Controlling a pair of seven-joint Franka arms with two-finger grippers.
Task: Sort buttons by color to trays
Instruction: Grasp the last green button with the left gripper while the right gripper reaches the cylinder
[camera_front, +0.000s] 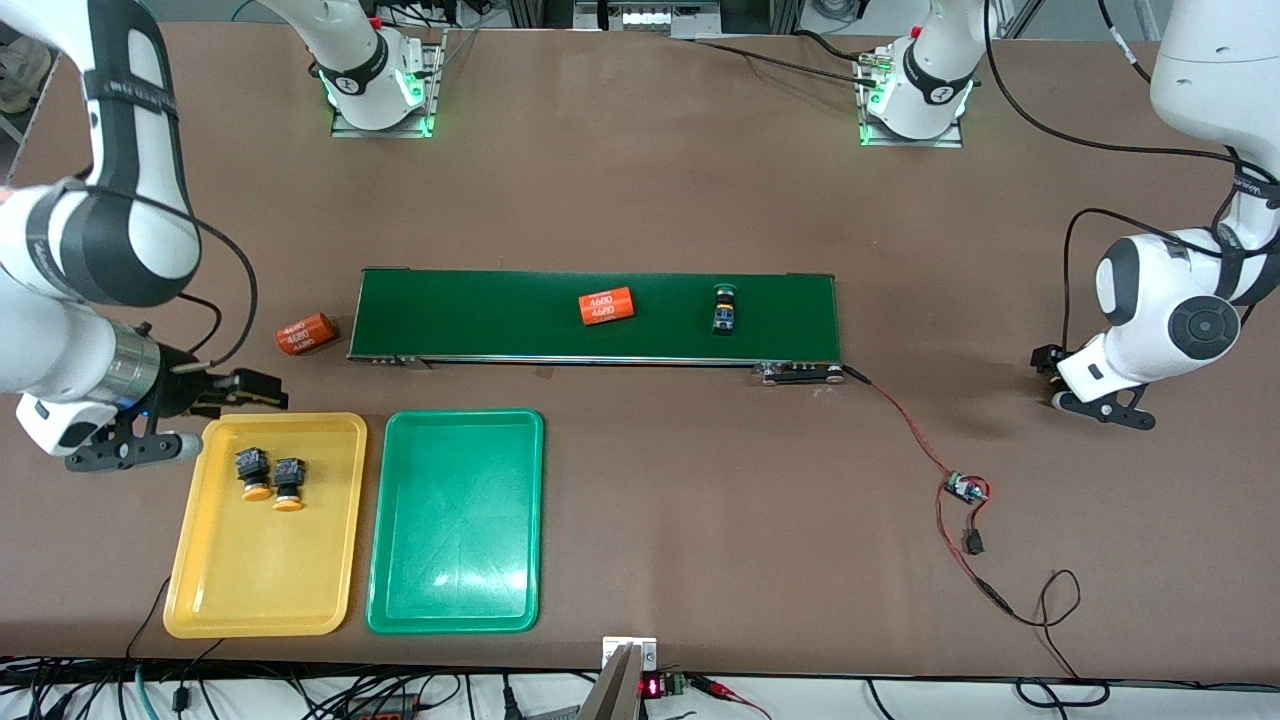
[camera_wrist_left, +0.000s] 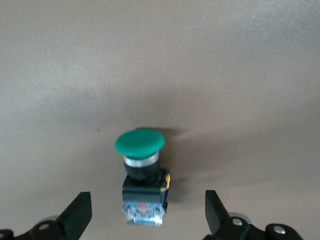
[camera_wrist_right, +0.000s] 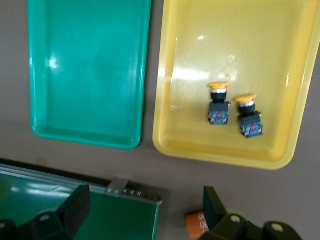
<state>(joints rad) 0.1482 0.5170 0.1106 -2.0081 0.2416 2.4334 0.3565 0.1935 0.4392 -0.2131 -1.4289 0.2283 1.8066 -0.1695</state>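
Two yellow-capped buttons (camera_front: 253, 472) (camera_front: 288, 483) lie in the yellow tray (camera_front: 260, 570), also seen in the right wrist view (camera_wrist_right: 219, 105) (camera_wrist_right: 248, 117). The green tray (camera_front: 455, 520) beside it holds nothing. A green-capped button (camera_wrist_left: 141, 175) lies on the bare table between the open fingers of my left gripper (camera_wrist_left: 147, 200), which is low at the left arm's end of the table (camera_front: 1050, 372). Another button (camera_front: 724, 308) lies on the conveyor belt. My right gripper (camera_front: 245, 390) is open and empty, over the table between the yellow tray's corner and the belt's end (camera_wrist_right: 145, 200).
The long dark-green conveyor belt (camera_front: 500, 315) carries an orange cylinder (camera_front: 607, 307). A second orange cylinder (camera_front: 306, 334) lies on the table off the belt's end, near my right gripper. A red-black cable with a small circuit board (camera_front: 965, 490) runs from the belt toward the front camera.
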